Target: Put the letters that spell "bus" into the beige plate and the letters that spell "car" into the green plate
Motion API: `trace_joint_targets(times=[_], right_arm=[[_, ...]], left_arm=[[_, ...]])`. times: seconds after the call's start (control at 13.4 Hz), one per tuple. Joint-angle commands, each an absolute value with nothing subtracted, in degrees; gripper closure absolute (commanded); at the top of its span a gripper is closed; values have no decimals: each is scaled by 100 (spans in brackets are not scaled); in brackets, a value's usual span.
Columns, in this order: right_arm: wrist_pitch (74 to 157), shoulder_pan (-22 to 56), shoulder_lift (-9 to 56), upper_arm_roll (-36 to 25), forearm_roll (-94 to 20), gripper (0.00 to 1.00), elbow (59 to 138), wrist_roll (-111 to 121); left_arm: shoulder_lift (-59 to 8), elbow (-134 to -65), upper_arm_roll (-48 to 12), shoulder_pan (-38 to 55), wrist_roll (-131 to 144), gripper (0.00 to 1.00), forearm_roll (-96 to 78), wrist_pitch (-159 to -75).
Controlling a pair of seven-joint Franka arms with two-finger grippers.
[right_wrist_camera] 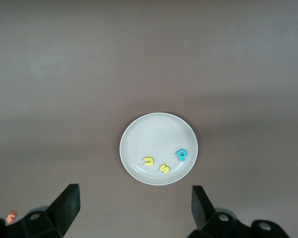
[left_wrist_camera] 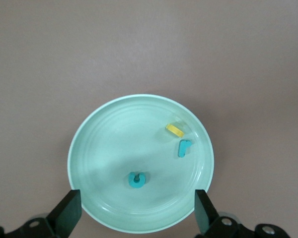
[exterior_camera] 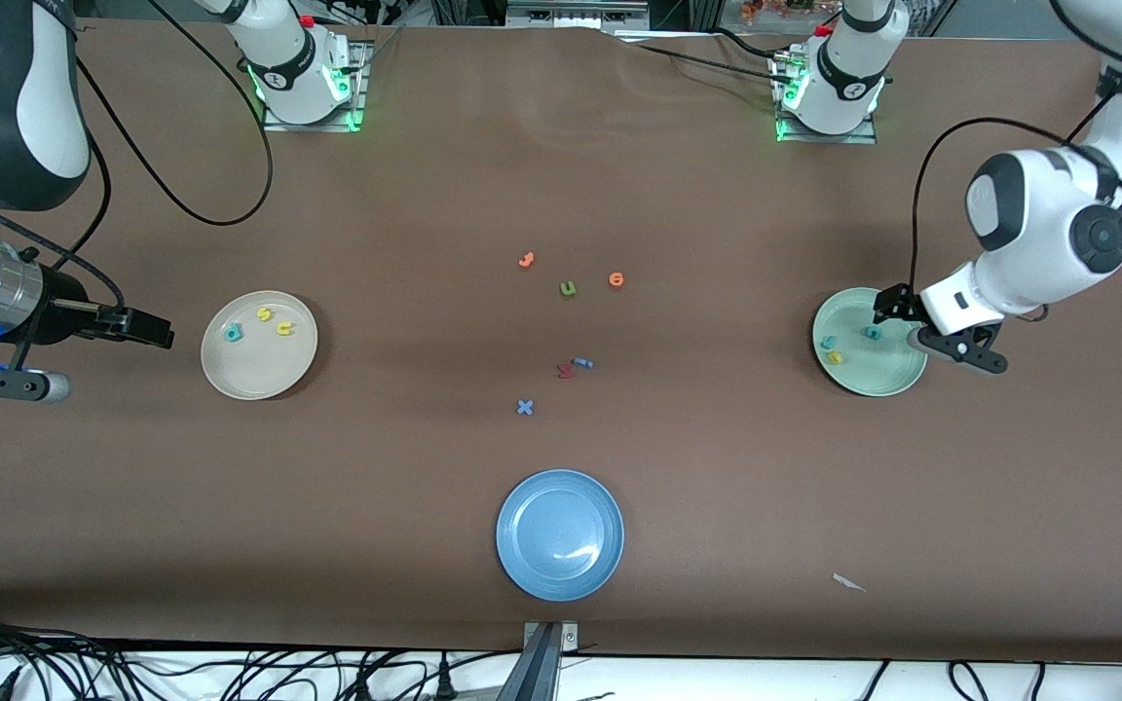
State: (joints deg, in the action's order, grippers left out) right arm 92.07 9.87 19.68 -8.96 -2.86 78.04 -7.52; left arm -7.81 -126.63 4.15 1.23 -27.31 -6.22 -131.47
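Note:
The beige plate [exterior_camera: 259, 375] lies toward the right arm's end and holds a teal "b" [exterior_camera: 234, 333], a yellow "s" [exterior_camera: 265, 313] and a yellow "u" [exterior_camera: 283, 328]. My right gripper [exterior_camera: 108, 358] hangs open and empty beside it, over the table. In the right wrist view the beige plate [right_wrist_camera: 154, 131] lies ahead of the right gripper [right_wrist_camera: 134, 210]. The green plate [exterior_camera: 878, 375] holds a teal "c" [left_wrist_camera: 137, 180], a teal-blue "r" [left_wrist_camera: 184, 147] and a yellow "a" [left_wrist_camera: 175, 130]. My left gripper [left_wrist_camera: 136, 218] is open and empty above the green plate's [left_wrist_camera: 104, 148] rim.
At mid-table lie two orange letters [exterior_camera: 526, 259] [exterior_camera: 617, 279], an olive "u" [exterior_camera: 568, 288], a red letter [exterior_camera: 566, 370] touching a small blue one [exterior_camera: 582, 363], and a blue "x" [exterior_camera: 524, 407]. A blue plate [exterior_camera: 559, 534] sits near the front edge, a paper scrap [exterior_camera: 848, 582] beside it.

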Motion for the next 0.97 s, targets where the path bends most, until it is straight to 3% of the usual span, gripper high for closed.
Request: trace_joint_targets(times=[0.0, 0.37, 0.6, 0.9], right_arm=[[9281, 940, 1846, -826, -228, 1, 7937, -835], [9273, 896, 1846, -826, -220, 1, 7919, -844], [9281, 896, 1846, -826, -220, 0, 7901, -844], [9290, 914, 1854, -826, -246, 1, 7901, -844]], left_arm=[[156, -12964, 299, 9, -2699, 0, -519, -13079], [948, -12579, 308, -35, -2654, 0, -457, -12053], [853, -11114, 308, 9, -2445, 0, -257, -10472], [512, -9699, 299, 105, -1926, 0, 9, -8838]])
